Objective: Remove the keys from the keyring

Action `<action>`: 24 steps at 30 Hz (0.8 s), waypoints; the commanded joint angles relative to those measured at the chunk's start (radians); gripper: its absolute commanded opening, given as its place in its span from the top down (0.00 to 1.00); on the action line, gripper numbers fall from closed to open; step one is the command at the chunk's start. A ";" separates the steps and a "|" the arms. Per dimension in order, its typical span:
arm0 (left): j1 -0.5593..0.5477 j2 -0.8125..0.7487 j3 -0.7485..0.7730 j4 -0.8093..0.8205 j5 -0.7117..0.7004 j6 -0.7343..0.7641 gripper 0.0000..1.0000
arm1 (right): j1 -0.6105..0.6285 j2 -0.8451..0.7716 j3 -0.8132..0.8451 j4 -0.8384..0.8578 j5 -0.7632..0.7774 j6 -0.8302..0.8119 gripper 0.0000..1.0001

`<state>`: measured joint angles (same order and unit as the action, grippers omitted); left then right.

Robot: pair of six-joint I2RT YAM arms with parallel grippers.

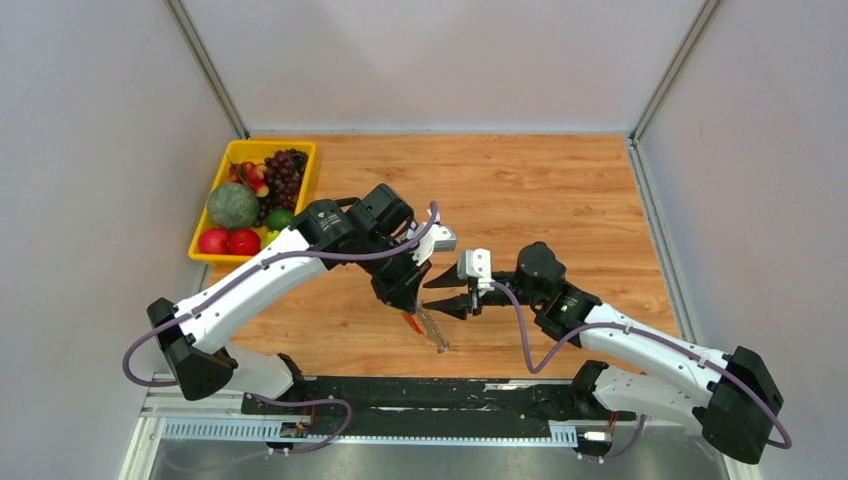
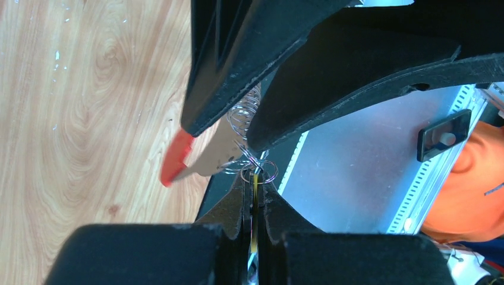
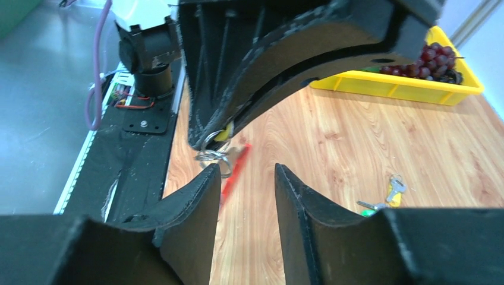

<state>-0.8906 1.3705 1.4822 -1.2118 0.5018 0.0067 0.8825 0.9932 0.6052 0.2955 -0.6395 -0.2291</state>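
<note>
One keyring: red, seen edge-on, hanging from the left fingers over the near part of the table.
Keys: grey, hanging just beside the red loop.
Left gripper: clenched on a thin yellow piece, the wire rings just past its tips.
Right gripper: released, jaws parted, just beside the hanging bundle, apart from it.
Loose keys: yellow and green, lying farther out on the wood.
Basket: yellow, holding fruit, far left corner.

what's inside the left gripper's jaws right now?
A thin yellow piece is pinched in the shut left gripper; wire rings and the red keyring hang past its tips. The fingers cover the rest of the yellow piece, so can't tell what it is.
</note>
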 commanded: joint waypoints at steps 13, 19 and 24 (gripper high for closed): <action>-0.035 -0.060 0.058 -0.005 -0.012 0.037 1.00 | 0.020 0.048 0.056 -0.007 -0.203 -0.050 0.83; -0.036 -0.082 0.035 0.008 -0.035 0.030 1.00 | 0.020 0.007 0.031 -0.015 -0.165 -0.047 1.00; -0.036 -0.123 0.000 0.065 -0.063 0.009 1.00 | 0.021 -0.049 -0.004 -0.008 -0.120 -0.019 1.00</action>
<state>-0.9215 1.3205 1.4948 -1.2053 0.4629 0.0280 0.8963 1.0031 0.6174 0.2699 -0.7784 -0.2626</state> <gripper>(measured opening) 0.030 0.006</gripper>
